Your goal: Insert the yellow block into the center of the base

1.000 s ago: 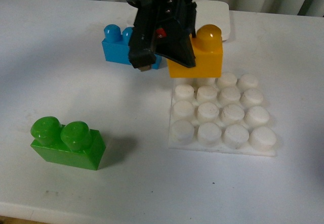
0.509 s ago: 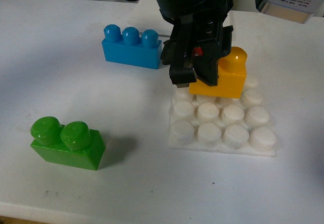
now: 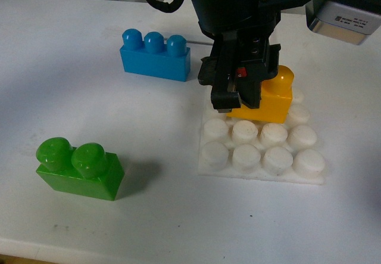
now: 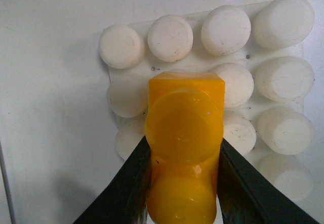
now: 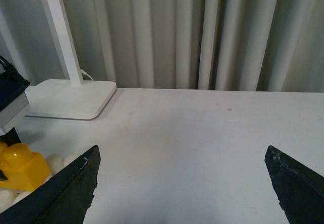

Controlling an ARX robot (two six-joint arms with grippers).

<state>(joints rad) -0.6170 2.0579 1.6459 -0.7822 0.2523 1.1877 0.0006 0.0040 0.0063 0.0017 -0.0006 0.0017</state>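
Curtains (image 5: 202, 32) appear beyond the right gripper (image 5: 182, 150).

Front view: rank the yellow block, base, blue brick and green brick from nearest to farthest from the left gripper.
1. yellow block, clamped in the left gripper.
2. base, directly beneath it.
3. blue brick, back left.
4. green brick, front left, farthest.
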